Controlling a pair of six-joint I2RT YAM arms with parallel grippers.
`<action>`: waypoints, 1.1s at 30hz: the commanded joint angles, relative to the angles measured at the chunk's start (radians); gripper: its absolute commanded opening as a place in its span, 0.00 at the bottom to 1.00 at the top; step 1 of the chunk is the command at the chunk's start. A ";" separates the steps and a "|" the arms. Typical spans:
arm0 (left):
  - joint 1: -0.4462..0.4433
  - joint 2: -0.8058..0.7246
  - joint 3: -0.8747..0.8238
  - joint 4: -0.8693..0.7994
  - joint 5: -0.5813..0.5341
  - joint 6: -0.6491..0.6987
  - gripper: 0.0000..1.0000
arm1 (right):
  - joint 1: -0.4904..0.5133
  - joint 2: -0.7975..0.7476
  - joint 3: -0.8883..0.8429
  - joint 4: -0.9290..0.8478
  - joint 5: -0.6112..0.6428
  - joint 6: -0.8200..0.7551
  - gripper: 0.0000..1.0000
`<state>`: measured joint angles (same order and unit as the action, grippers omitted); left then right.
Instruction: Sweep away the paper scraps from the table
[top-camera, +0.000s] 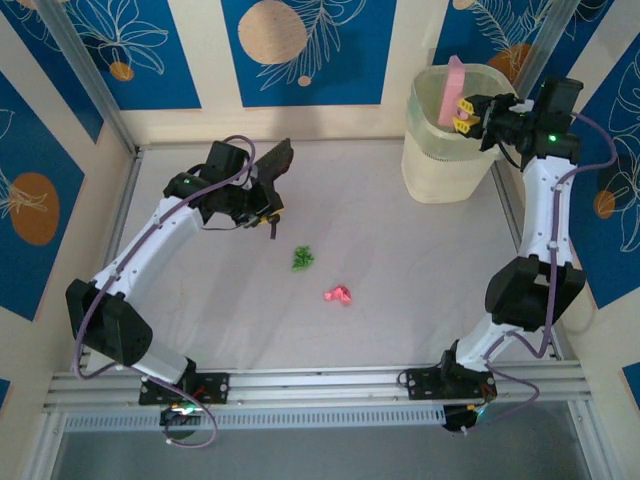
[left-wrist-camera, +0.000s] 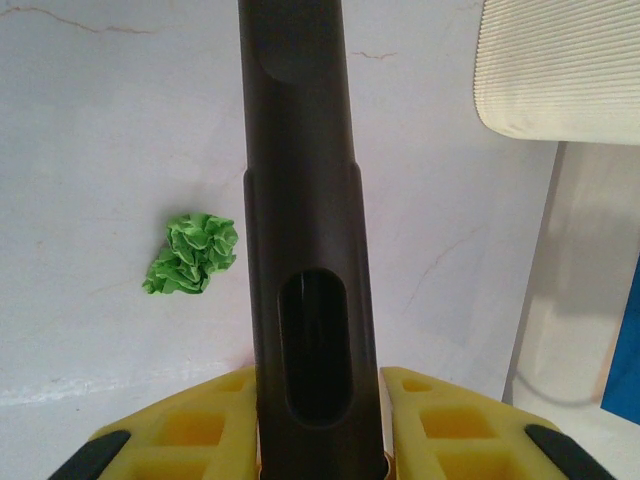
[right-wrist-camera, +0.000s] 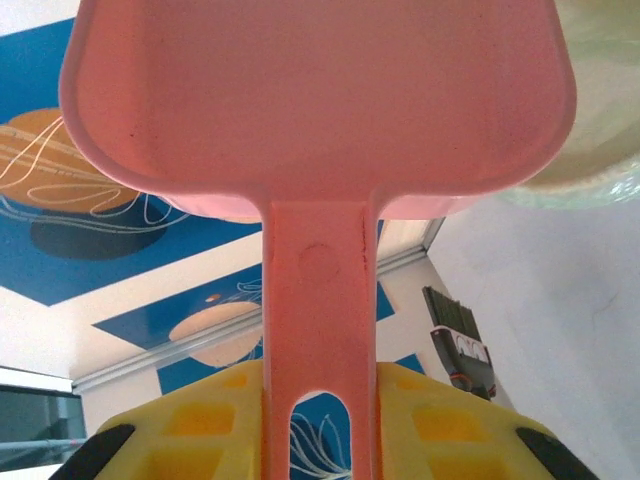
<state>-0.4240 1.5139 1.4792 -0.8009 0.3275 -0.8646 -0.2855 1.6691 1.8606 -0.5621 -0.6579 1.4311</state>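
White table (top-camera: 400, 300), left end effector (left-wrist-camera: 320, 380) gripping brush (left-wrist-camera: 300, 200), right end effector (right-wrist-camera: 320, 372) gripping dustpan (right-wrist-camera: 320, 100)

green paper scrap (left-wrist-camera: 192, 254) (lighter and darker green in its folds) | pink paper scrap (top-camera: 339, 294) | tabletop (top-camera: 420, 290): white, faint brown hairlines | brush (left-wrist-camera: 305, 200): black | dustpan (right-wrist-camera: 320, 100): pink | bin (top-camera: 450, 165): pale cream | left tool (left-wrist-camera: 320, 430): yellow, black tips | right tool (right-wrist-camera: 320, 430): yellow, black tips | arms (top-camera: 150, 240): white, black joints | walls (top-camera: 310, 50): blue and cream panels, orange discs, white leaf outlines

Two paper scraps: green scrap (top-camera: 303, 258), pink scrap (top-camera: 339, 294). One brush (left-wrist-camera: 305, 250). One dustpan (right-wrist-camera: 320, 100). One bin (top-camera: 450, 170).
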 joint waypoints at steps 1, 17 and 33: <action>-0.009 0.006 0.032 0.018 -0.015 0.015 0.00 | 0.033 -0.095 0.041 -0.016 0.056 -0.158 0.00; -0.006 0.022 0.024 -0.098 0.008 0.063 0.00 | 0.527 -0.268 -0.098 -0.375 0.504 -0.926 0.00; -0.116 -0.209 -0.141 -0.216 0.082 0.354 0.00 | 0.660 -0.300 -0.321 -0.699 0.729 -0.862 0.00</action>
<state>-0.4725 1.4002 1.3880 -0.9932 0.3740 -0.6338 0.3782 1.3708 1.5509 -1.2217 -0.0006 0.5522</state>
